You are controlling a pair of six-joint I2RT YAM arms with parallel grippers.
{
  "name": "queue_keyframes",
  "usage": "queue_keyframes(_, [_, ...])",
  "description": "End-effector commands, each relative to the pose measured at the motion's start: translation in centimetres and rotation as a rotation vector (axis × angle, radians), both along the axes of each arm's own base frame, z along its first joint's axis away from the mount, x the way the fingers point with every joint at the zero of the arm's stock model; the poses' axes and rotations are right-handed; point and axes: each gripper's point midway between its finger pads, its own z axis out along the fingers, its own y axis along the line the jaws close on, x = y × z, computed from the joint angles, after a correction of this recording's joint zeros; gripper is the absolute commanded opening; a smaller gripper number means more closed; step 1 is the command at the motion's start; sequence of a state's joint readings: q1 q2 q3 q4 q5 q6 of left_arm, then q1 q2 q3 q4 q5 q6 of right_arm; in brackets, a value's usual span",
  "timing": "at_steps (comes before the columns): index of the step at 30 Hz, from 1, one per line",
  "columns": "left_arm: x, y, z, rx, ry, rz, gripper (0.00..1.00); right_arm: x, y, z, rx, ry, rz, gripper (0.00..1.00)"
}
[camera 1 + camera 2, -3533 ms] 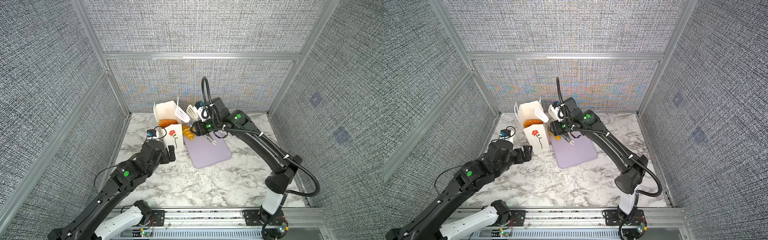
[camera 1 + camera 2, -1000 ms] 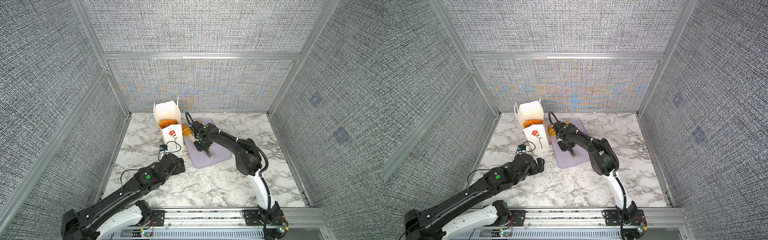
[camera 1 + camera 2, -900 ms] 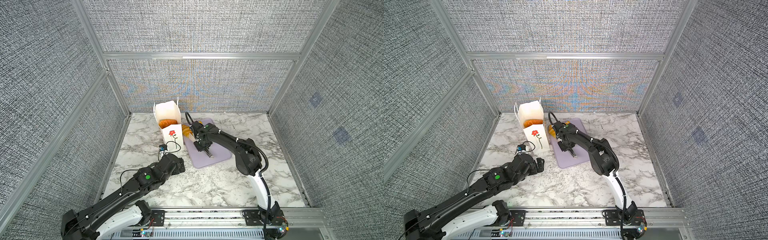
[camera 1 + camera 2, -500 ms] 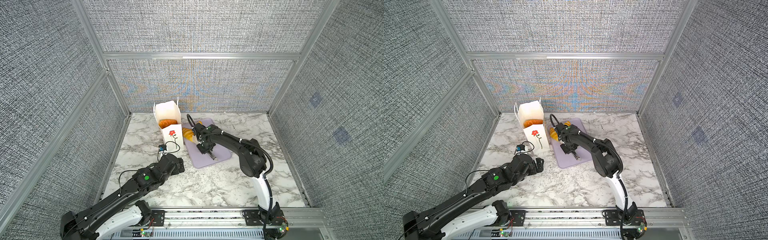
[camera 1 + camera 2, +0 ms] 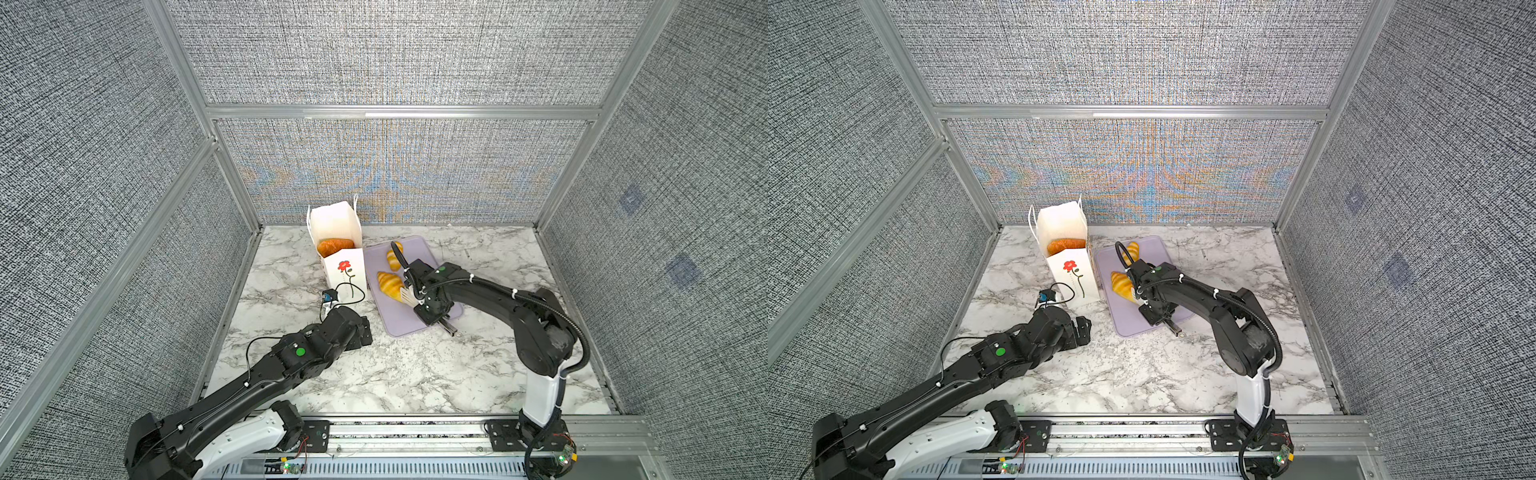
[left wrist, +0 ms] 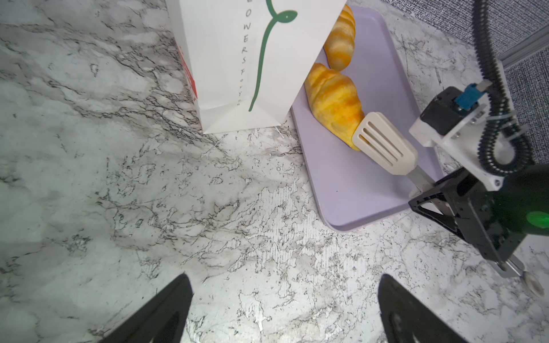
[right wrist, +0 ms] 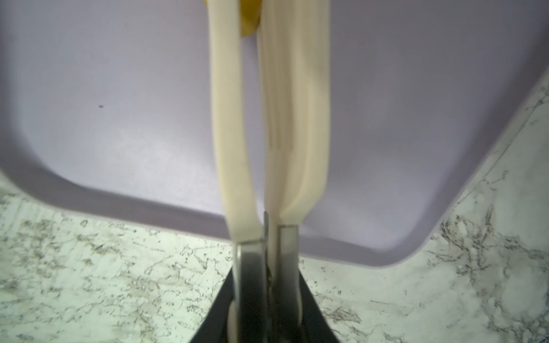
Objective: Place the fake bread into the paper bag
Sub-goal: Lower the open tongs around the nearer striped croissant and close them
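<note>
The white paper bag (image 5: 345,270) (image 5: 1073,274) (image 6: 246,59) with a red flower stands upright, and one orange-brown fake bread (image 5: 334,246) (image 5: 1065,245) shows in its open top. Two golden croissants lie on the lilac tray (image 5: 415,324) (image 5: 1129,324) beside it: a near one (image 5: 390,284) (image 5: 1122,284) (image 6: 332,98) and a far one (image 5: 394,255) (image 6: 340,38). My right gripper (image 5: 432,311) (image 5: 1156,311) (image 7: 266,285) is shut on cream tongs (image 6: 383,145) (image 7: 291,104). The tong blades stand close together at the near croissant's tip. My left gripper (image 5: 359,330) (image 6: 283,285) is open and empty, low over the marble in front of the bag.
Grey fabric walls with aluminium posts close in the marble table (image 5: 415,374) on three sides. The tray's front edge (image 7: 178,205) lies just below the tongs. The left arm's cable (image 5: 349,291) loops in front of the bag.
The right gripper has drawn back along the tray toward the front right, and the tongs' blades now sit at the near croissant's tip. The left arm has barely moved.
</note>
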State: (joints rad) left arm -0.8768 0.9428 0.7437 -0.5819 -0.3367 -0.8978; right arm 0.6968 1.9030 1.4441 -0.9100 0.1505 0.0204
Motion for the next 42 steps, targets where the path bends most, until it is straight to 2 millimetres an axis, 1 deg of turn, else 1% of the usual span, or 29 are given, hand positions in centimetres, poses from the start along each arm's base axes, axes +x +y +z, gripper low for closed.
queue_keyframes(1, [0.3,-0.8,0.5,-0.027,-0.013,-0.017,0.99,0.0,0.2,0.7,0.035,-0.013,0.014,0.28])
queue_keyframes(9, [0.2,-1.2,0.3,-0.028,-0.001,-0.028,0.99,0.3,0.4,0.6,0.037,-0.010,0.008,0.46])
queue_keyframes(13, [0.1,-1.2,0.3,-0.026,0.000,-0.030,0.99,0.6,0.5,0.7,0.038,-0.022,0.008,0.51])
queue_keyframes(20, [0.0,-1.2,0.2,-0.025,0.001,-0.032,0.99,1.3,1.4,0.4,0.053,-0.021,0.012,0.52])
queue_keyframes(29, [0.0,-1.1,0.3,-0.022,0.001,-0.029,0.99,2.7,2.5,0.1,0.056,-0.025,0.006,0.54])
queue_keyframes(32, [0.0,-1.0,0.3,-0.020,-0.001,-0.028,0.99,2.7,2.9,-0.2,0.063,-0.008,0.014,0.55])
queue_keyframes(36, [0.0,-0.9,0.3,-0.021,-0.003,-0.026,0.99,2.6,2.9,-0.6,0.053,0.005,0.028,0.56])
queue_keyframes(42, [0.0,-0.9,0.4,-0.018,-0.004,-0.027,0.99,3.0,3.0,-0.9,0.038,0.015,0.033,0.55])
